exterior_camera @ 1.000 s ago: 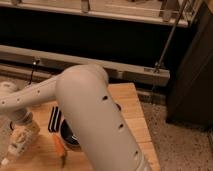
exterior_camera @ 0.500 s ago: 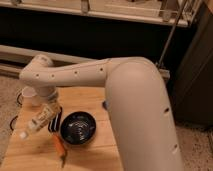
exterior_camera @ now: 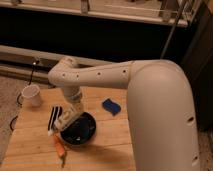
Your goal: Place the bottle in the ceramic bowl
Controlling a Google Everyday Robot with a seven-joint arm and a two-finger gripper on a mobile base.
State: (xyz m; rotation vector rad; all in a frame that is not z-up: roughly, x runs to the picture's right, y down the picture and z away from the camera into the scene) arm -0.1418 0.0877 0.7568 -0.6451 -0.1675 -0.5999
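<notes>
My gripper hangs from the white arm over the left part of the wooden table. It is part open around the small white bottle, which is tilted just above the left rim of the glossy black ceramic bowl. A dark striped item lies to the left of the bottle. The bowl sits on the table and looks empty; the gripper and bottle cover part of its left side.
A white mug stands at the table's back left. An orange carrot-shaped item lies in front of the bowl. A blue sponge lies to the right of the bowl. The wooden table ends near a dark shelf unit behind.
The arm has swung away from the camera and out over the table. The gripper with the bottle has moved right and up, from left of the bowl to its left rim.
</notes>
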